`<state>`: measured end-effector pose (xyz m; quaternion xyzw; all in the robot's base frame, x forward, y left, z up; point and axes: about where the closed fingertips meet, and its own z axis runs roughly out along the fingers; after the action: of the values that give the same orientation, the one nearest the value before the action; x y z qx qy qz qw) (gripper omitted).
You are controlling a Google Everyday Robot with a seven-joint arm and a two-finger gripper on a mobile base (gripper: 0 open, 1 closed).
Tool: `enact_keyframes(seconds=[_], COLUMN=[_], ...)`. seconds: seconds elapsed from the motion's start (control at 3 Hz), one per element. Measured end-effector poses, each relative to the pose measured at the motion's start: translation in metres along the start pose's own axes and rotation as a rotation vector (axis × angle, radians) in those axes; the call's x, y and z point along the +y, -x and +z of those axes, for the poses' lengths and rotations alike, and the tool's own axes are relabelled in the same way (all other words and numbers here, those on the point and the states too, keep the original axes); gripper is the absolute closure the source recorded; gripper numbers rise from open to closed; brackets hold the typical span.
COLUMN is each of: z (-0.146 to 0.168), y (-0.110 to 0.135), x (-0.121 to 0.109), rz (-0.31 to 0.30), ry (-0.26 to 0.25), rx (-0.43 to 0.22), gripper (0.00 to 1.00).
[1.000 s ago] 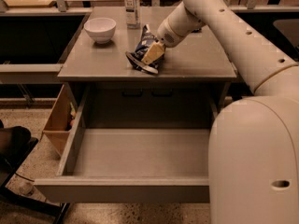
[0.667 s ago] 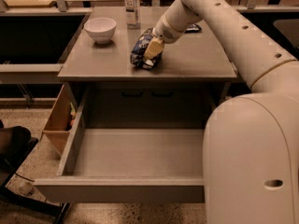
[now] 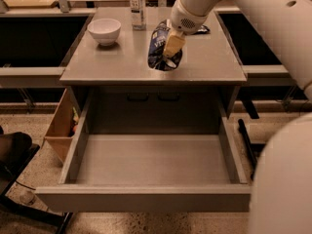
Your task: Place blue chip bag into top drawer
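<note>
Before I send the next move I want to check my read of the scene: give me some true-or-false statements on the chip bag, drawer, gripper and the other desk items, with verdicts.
1. The top drawer stands pulled open. True.
2. The blue chip bag already lies in the drawer. False: it is up at the desk top, behind the drawer.
3. The gripper is closed on the blue chip bag at the desk top. True.
4. The water bottle lies on its side. False: it stands upright near the desk's back edge.
5. The white bowl sits on the desk top, left of the bag in the camera view. True.
</note>
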<state>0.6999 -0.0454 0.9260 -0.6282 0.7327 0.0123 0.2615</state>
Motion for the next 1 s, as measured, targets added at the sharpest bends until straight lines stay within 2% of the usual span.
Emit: enact_keyframes(seconds=[0.33, 0.67, 1.0], z=[-0.037, -0.044, -0.03], y=[-0.007, -0.027, -0.061], x=[0.043, 0.079, 0.102], rz=[-0.052, -0.05, -0.006], ry=[-0.003, 0.002, -0.055], rx=[0.052, 0.074, 0.057], gripper=[1.0, 1.0, 1.0])
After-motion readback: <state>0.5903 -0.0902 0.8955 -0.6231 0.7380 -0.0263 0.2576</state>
